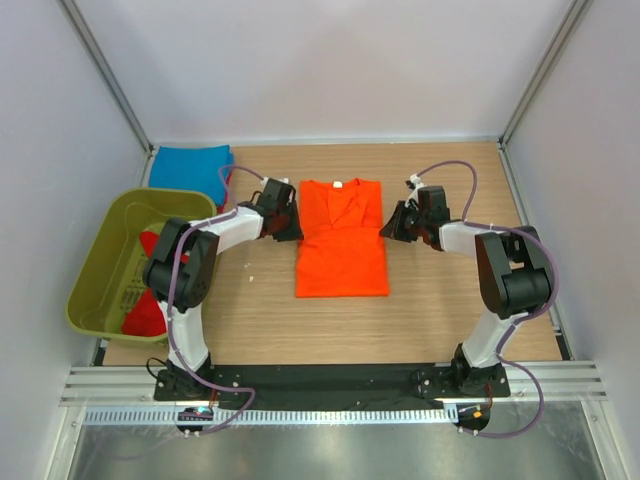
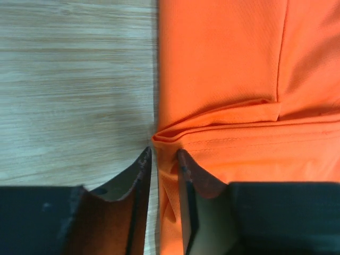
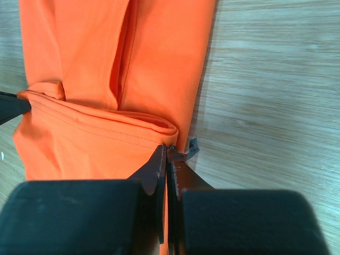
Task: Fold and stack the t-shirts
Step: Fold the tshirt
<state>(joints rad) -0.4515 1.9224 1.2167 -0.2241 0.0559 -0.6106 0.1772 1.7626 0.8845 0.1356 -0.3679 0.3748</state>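
A pale wooden surface fills a white-walled booth. At the left of the overhead frame an olive tub holds the red t-shirts, which lie crumpled. Above it, at the upper left, lies the blue t-shirt, flat and compact.

In the middle lies the orange t-shirt, collar toward the top of the frame. Its sides are turned in, so it reads as a narrow rectangle.

The left pincer sits low at the shirt's left edge. In the left wrist view its jaws stand narrowly apart, the cloth's edge running into the gap, and we see no firm pinch there. The right pincer is at the opposite edge. Its jaws are pressed together with a sliver of orange between them, so we judge it clamped on that edge.

We take the step in hand to be folding the orange shirt: the lengthwise folds are in and a first crosswise fold is already made. The next move calls for an even hold on both edges at matching height. The two arms then need to travel together, so the cloth turns over without skewing. After that the shirt can go onto a stack, perhaps on the blue one.
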